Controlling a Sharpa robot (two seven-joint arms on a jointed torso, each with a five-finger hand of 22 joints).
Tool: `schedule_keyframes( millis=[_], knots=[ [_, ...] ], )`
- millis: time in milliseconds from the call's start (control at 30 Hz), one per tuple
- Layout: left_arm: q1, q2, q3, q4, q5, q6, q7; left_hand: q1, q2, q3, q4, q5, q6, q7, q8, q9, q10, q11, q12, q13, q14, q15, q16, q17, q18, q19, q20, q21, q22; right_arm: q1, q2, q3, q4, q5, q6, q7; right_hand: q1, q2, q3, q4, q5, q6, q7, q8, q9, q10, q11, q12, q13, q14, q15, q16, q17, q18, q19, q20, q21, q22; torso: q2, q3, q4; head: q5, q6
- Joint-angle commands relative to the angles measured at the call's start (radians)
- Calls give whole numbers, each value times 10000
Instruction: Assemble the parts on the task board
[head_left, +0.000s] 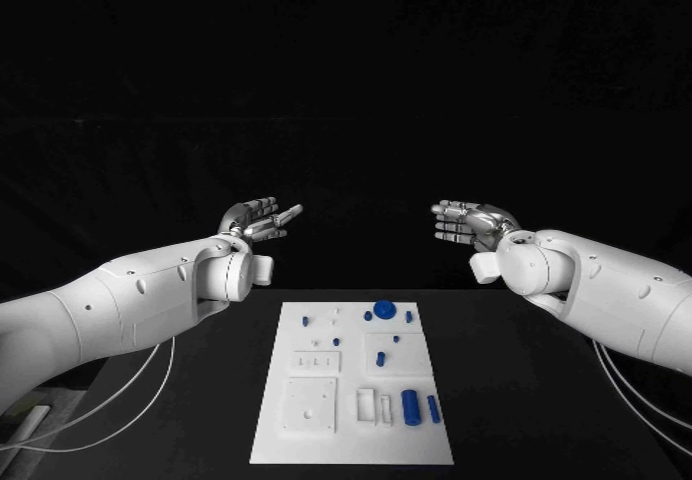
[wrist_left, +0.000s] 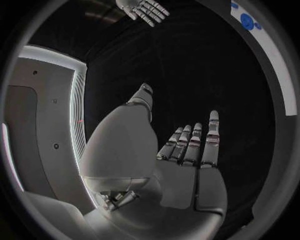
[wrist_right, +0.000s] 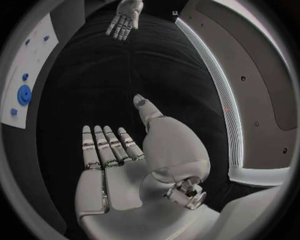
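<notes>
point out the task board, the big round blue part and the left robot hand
task board (head_left: 310, 440), head view, bare near corner
big round blue part (head_left: 385, 309), head view, top face
left robot hand (head_left: 263, 221), head view, palm

the black table (head_left: 555, 400) lies below both the left hand (head_left: 260, 222) and the right hand (head_left: 469, 225), reaching nearer the robot than either. a black backdrop (head_left: 361, 100) stands beyond the hands. thin white cables (head_left: 137, 395) loop down well below the left hand, and a second pair (head_left: 635, 395) hangs well below the right hand.
</notes>
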Motion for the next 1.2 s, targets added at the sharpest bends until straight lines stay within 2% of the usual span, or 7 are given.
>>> schedule_keyframes(
  millis=[33, 133, 200, 400, 667, 933, 1200],
  knots=[
    [13, -19, 6, 62, 88, 433, 98, 14, 198, 96, -35, 23, 213, 84, 60, 17, 317, 67, 59, 18, 544, 7, 61, 36, 187, 385, -7, 62, 33, -117, 74, -24, -137, -2296, 370, 152, 202, -10, 98, -204, 111, 1276, 547, 148, 73, 1447, -95, 83, 56, 1667, -89, 84, 75, 187, 1059, -157, 155, 66, 15, -16, 10, 85, -70],
    [13, -111, 5, 170, 57, 502, 198, 10, 945, 200, -759, 69, 1810, 289, 163, 101, 2274, 256, 125, 98, 2450, 113, 157, 107, 354, 1227, -141, 338, 116, -199, 153, -24, -207, -3630, 85, 361, 164, -75, 570, -457, -107, 3061, 319, 166, 145, 3601, -386, 162, 153, 4316, -421, 166, 195, 89, 2756, -487, 392, 143, 31, -21, -3, 142, -68],
    [13, -183, 5, 259, 2, 529, 234, -82, 1437, 69, -1609, 208, 2802, 361, 190, 146, 3635, 326, 169, 162, 4644, 271, 352, 228, 24, 1842, -678, 639, 172, -257, 208, -24, -215, -4391, -74, 461, 80, -106, 1011, -638, 14, 5014, 168, 325, 279, 5102, -645, 223, 200, 5526, -730, 281, 261, 93, 4308, -752, 723, 251, 47, -21, -13, 172, -81],
    [16, -535, 3, 807, -222, 649, 252, 141, 2130, -81, -2681, 686, 5766, -5, 321, 312, 6680, -242, 290, 211, 7004, -615, 889, 401, -696, 3478, -1902, 1645, 473, -360, 334, -24, -45, -7354, -90, 475, -435, -358, 2500, -1048, 30, 6050, 4, 289, 317, 6582, -1197, 251, 214, 8322, -1791, 688, 552, 90, 6903, -1836, 1565, 406, 231, -42, 25, 149, -4],
    [175, -1288, 5, 2330, -390, 1220, 417, -82, 2100, 147, -2909, 737, 5769, -12, 313, 302, 6960, -329, 270, 217, 7308, -769, 961, 354, -1051, 3407, -2243, 2192, 672, -417, 489, -24, 429, -11316, -125, 31, -303, -880, 2517, -1025, -221, 6283, -119, 279, 299, 6818, -1435, 224, 207, 10277, -2520, 2322, 1890, 77, 9497, -2891, 2601, 783, 825, -151, 235, -43, 243],
    [261, -1370, 6, 2919, -502, 1677, 537, -204, 2130, 153, -3169, 778, 5749, -8, 314, 301, 6919, -350, 268, 217, 7583, -949, 1654, 534, -1057, 3360, -2440, 3107, 1068, -524, 579, -21, 720, -13886, -923, -650, -275, -1287, 2435, -1005, -626, 6281, -253, 280, 301, 6750, -1487, 228, 215, 10185, -2607, 4258, 3333, 236, 10169, -3001, 3182, 1178, 1396, -352, 728, -308, 431],
    [341, -1558, 15, 3452, -439, 1740, 563, -264, 2097, 290, -3260, 1166, 5780, -15, 313, 300, 6937, -358, 270, 217, 7512, -943, 1693, 487, -1040, 3207, -2432, 3279, 1150, -751, 947, -19, 635, -15442, -1547, -1235, -218, -1763, 3528, -991, -1060, 6326, -296, 276, 302, 6669, -1504, 229, 217, 10037, -2638, 5475, 4396, 391, 10015, -3053, 4285, 2198, 1785, -408, 868, -401, 527]
  ],
)
